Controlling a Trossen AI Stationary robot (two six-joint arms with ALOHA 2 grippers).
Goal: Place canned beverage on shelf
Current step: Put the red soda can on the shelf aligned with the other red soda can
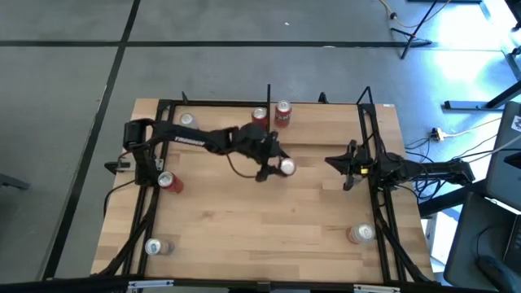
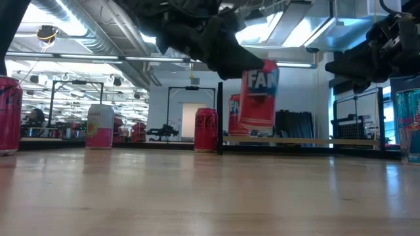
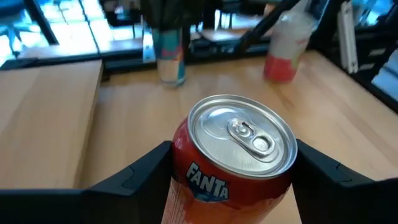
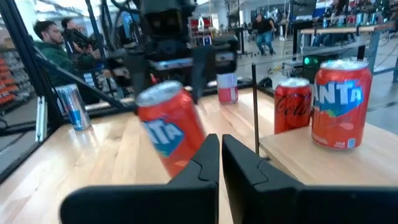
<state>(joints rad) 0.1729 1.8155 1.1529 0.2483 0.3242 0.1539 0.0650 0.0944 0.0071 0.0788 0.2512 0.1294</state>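
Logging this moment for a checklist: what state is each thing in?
Orange Fanta can: gripped, lifted off the table, tilted.
Left tool: closed on that can.
Right tool: shut, empty.
Pale wooden shelf board: holds one upright can.
Red Coca-Cola can: upright on table.
Second orange Fanta can: upright on shelf.

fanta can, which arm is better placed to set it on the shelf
Left. Its pincer already holds the Fanta can off the table, near the shelf. The right pincer is shut and empty, off to the side.
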